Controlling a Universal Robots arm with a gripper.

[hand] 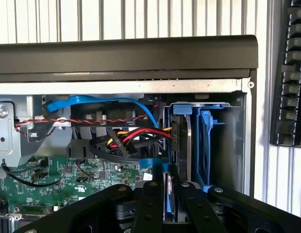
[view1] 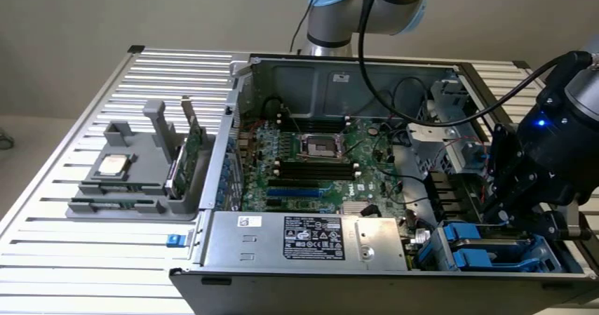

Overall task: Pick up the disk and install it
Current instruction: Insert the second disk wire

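The gripper is clamped on the disk, its two black fingers pressed close on either side of the thin edge with its blue carrier. Most of the disk is hidden behind the fingers in the wrist view, so its label cannot be read. It stands on edge, long axis running into the drive bay, with its leading end near the bay's mouth beside blue carrier rails (how far it is seated cannot be judged). In the exterior view the gripper hangs over the blue bay at the computer case corner on the exterior view's right, masking the disk there. A motherboard fills the case floor.
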